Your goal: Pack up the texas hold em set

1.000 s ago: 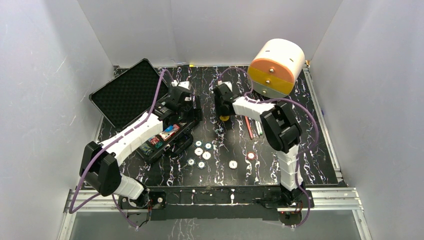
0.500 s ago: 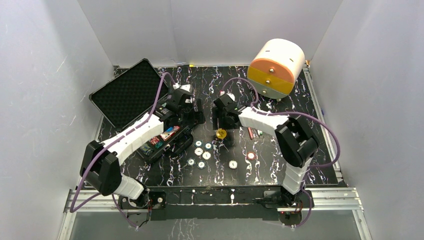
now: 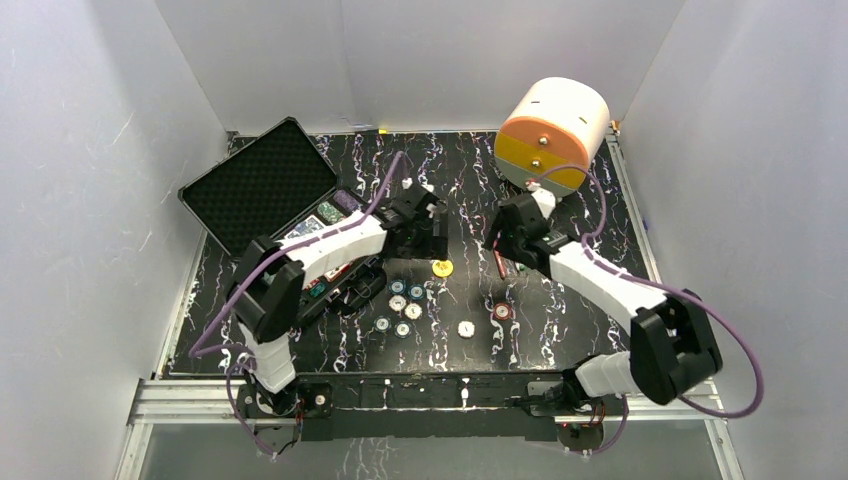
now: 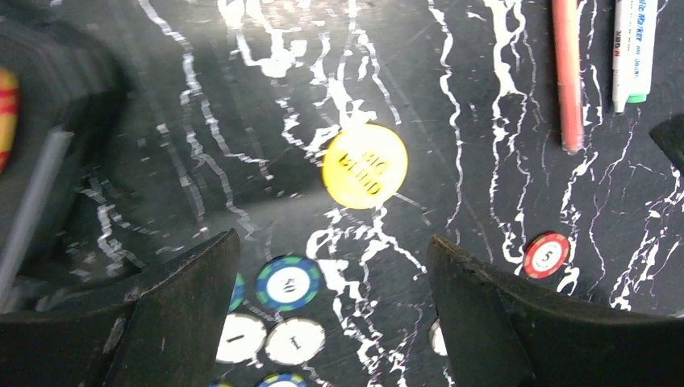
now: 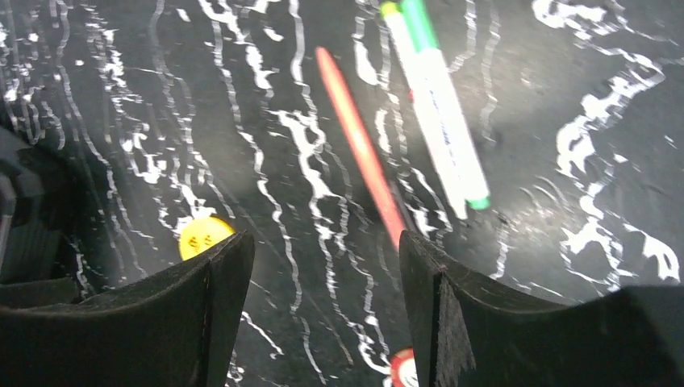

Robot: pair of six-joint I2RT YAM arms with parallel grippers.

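Just near-side of the left gripper (image 3: 427,232), its fingers spread and empty, lies the yellow button (image 4: 364,165); the right gripper (image 3: 503,243), likewise spread, hangs farther right over the pens (image 5: 440,121)

Yellow button (image 4: 364,166): "BIG BLIND", centre of the left wrist frame
Red chip (image 4: 546,255): "5", right of centre
Blue chip (image 4: 289,283): possibly "50", blurred
White chips (image 4: 294,341): "1" each, lower left

Black worktop (image 3: 455,175), veined white. Carries an open black case (image 3: 262,185) at 10 o'clock and an orange-and-white cylinder (image 3: 552,135) at 1 o'clock. Near centre, a yellow button (image 3: 442,268). At its 7 o'clock, a cluster of chips (image 3: 404,300); at its 4 o'clock, a red chip (image 3: 502,312); at its 3 o'clock, a red pen (image 5: 359,149) just beside a green-capped marker (image 5: 440,121).
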